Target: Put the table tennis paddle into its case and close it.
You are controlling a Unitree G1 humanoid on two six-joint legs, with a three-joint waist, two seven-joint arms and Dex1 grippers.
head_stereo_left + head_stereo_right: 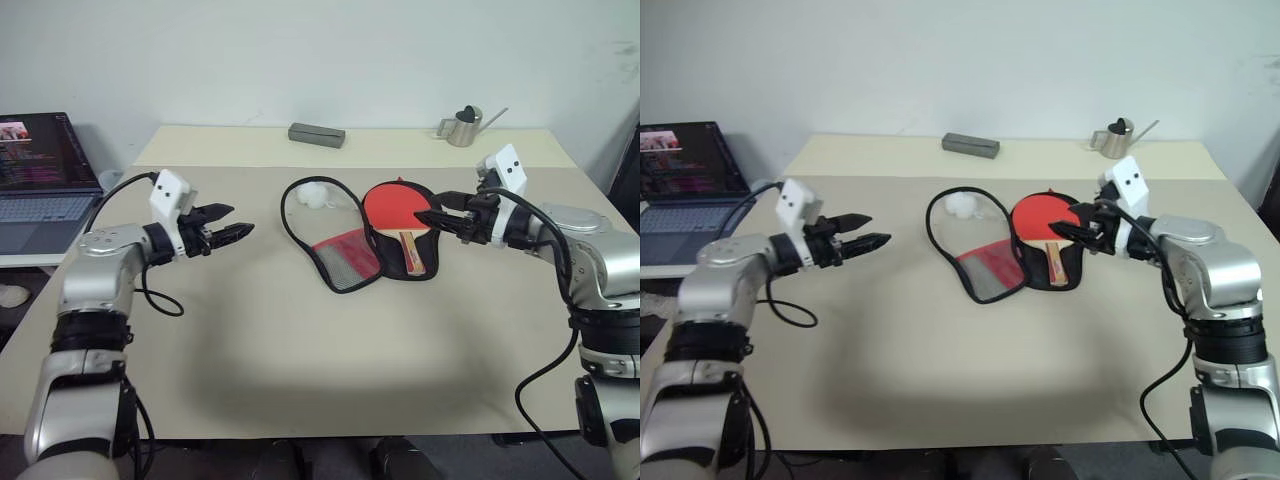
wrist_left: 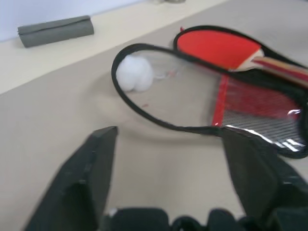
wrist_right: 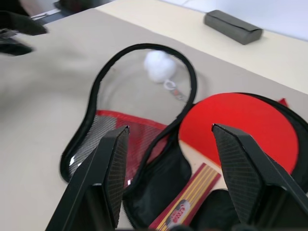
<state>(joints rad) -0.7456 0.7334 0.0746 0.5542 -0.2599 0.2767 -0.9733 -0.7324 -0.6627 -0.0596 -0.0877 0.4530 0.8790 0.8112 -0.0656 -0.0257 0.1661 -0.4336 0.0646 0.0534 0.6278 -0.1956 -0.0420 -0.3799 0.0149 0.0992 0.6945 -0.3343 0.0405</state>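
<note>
- The case (image 1: 355,245) lies unzipped and spread open on the beige table (image 1: 300,380); I use it as my landmark.
- The table tennis paddle (image 1: 400,215) rests in the case's right half, red face toward the far edge, striped handle toward me.
- The case's clear flap with red mesh lies folded out to the left, and the white plush charm (image 1: 318,195) sits by its far end.
- My right gripper (image 1: 432,221) hovers just over the paddle's right side, fingers apart, grasping nothing.
- My left gripper (image 1: 232,228) hangs left of the case, well apart from it, fingers parted and empty.
- Beyond the case lie a grey pouch (image 1: 316,134) and a small metal watering can (image 1: 462,126).
</note>
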